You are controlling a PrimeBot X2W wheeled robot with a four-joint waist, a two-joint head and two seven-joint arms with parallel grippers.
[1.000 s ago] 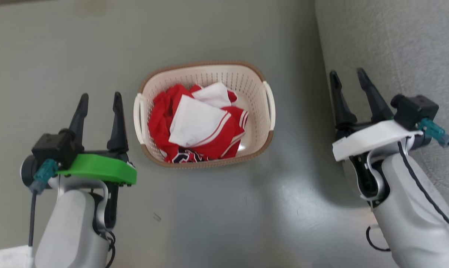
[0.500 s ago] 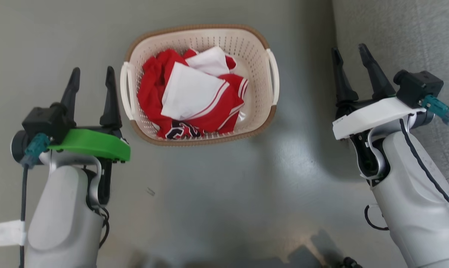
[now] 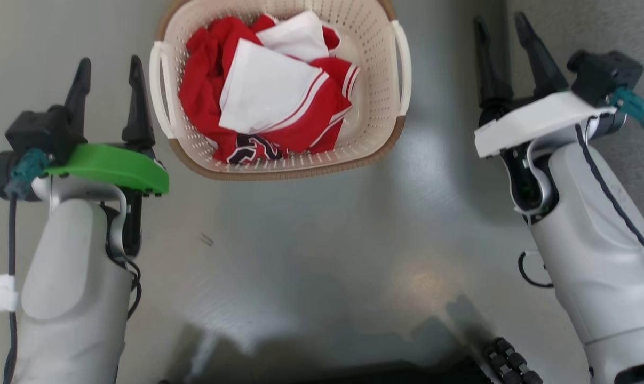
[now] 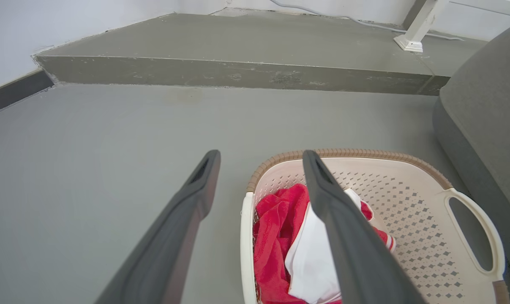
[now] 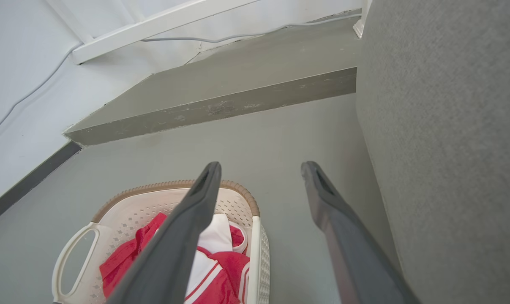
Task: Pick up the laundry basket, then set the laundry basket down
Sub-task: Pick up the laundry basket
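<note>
Cream-white perforated plastic laundry basket [image 3: 372, 96] with brown woven-look rim, holding red-and-white garments [image 3: 268, 90], stands on the grey floor [image 3: 311, 240]. My left fingers [image 3: 136, 101], spread wide and empty, are just beside its left side; my right fingers [image 3: 487, 64], equally wide, are near its right.

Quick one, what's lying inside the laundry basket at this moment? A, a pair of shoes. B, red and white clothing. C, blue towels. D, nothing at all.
B: red and white clothing lies crumpled inside the laundry basket on the floor.
</note>
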